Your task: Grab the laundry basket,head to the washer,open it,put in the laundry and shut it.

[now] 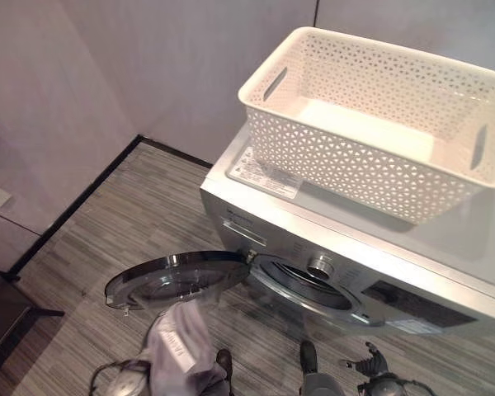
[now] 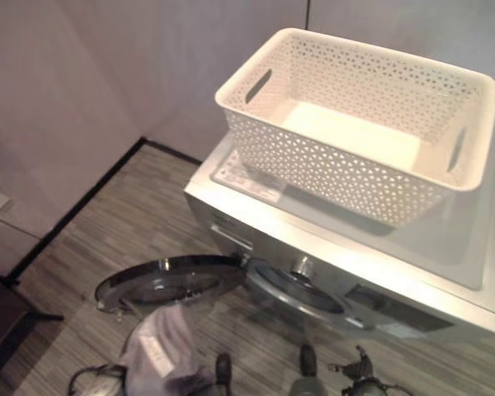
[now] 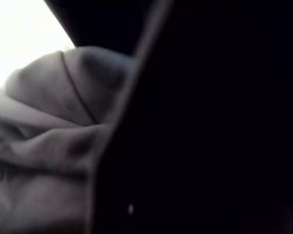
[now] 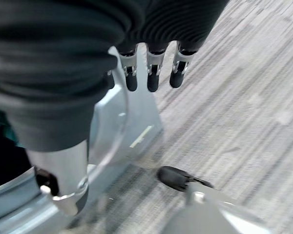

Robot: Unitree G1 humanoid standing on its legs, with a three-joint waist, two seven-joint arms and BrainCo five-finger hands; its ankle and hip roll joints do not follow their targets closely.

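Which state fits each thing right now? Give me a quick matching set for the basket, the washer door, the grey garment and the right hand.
Things:
1. basket
2. washer door
3. grey garment
4. right hand

States:
A. swung open, lying low over the floor
B. fingers straight, holding nothing
C. empty, on top of the washer
D. hanging below the open door's edge

Pairs: 1-C, 2-A, 3-D, 4-B

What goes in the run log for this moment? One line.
basket: empty on washer | door: open | left hand: holding grey garment | right hand: free
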